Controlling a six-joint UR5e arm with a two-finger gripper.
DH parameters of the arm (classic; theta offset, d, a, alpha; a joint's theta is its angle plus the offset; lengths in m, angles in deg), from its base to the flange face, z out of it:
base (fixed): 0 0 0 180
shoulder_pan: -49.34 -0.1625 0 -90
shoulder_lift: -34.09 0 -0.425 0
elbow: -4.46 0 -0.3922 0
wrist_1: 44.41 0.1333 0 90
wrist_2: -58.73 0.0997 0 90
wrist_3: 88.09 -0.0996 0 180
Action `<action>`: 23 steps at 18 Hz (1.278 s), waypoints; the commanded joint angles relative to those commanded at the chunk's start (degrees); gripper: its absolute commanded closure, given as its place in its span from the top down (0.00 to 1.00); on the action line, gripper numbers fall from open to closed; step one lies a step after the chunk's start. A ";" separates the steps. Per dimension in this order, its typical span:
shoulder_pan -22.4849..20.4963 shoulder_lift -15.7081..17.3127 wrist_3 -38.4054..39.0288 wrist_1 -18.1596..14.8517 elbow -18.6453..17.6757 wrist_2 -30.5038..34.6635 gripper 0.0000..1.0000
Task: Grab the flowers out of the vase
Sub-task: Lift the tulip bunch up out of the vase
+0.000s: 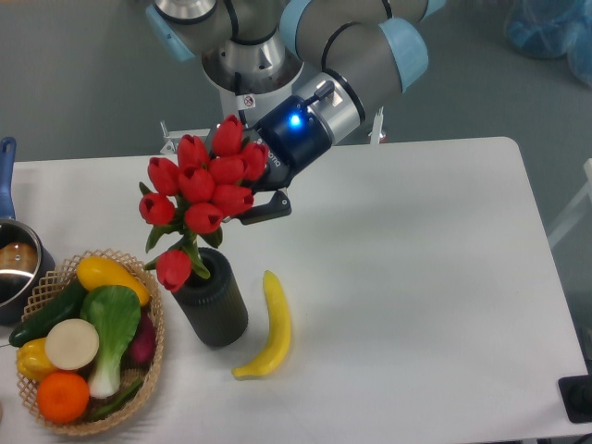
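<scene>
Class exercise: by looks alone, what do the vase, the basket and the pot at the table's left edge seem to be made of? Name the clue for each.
Vase: probably matte dark plastic or ceramic; ribbed wall, no sheen.
Basket: woven wicker or straw-like fibre; tan open lattice rim.
Pot: metal, likely steel; shiny reflective rim, with a blue, seemingly plastic handle.

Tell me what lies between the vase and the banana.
Nothing: in the camera view, only a narrow strip of bare white table separates the vase from the banana. They lie side by side and do not touch.
</scene>
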 joint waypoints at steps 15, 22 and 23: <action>-4.57 -0.79 4.31 0.00 5.98 20.35 0.33; -5.71 -0.26 0.36 -0.26 4.75 29.96 0.33; -5.71 -0.35 -0.08 -0.35 4.75 30.32 0.32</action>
